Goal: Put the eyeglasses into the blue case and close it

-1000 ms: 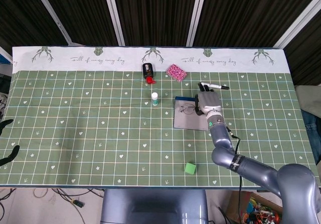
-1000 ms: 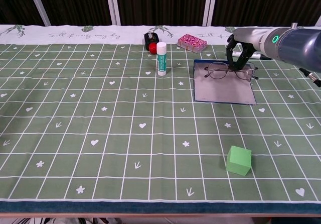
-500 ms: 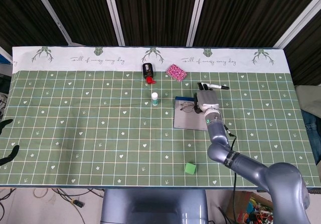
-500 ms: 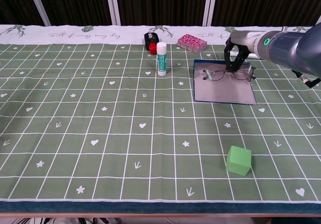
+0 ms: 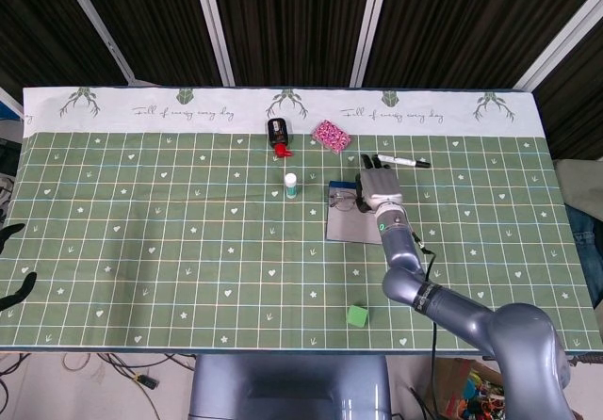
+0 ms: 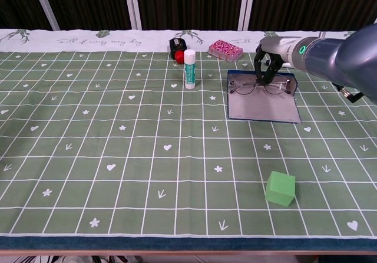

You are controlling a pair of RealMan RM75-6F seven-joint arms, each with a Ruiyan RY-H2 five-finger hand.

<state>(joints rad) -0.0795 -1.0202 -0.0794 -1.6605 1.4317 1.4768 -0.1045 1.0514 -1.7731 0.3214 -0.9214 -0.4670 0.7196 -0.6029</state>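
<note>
Since a second ago my right robot hand [image 6: 266, 68] has slid left along the far edge of the flat, open blue glasses case [image 6: 263, 106], and the thin wire-framed eyeglasses [image 6: 259, 86] have travelled left with it. They now lie across the far part of the case. The fingers curl down around the frame's bridge; I judge it a pinch, though actual contact is hard to confirm. My left robot hand [image 5: 11, 267] shows only as dark fingertips at the surface's left margin; its state I cannot tell.

Risk: the glasses' left lens sits right at the case's left edge, so further leftward drag could pull them off onto the green gridded cloth [image 6: 118, 133].

Room: the white glue stick [image 6: 189, 69] stands left of the case, the pink studded block [image 6: 225, 49] beyond it, the black marker [image 5: 405, 162] just beyond the hand. Nearer the robot than the case, the cloth lies open up to the green cube [image 6: 280, 188].
</note>
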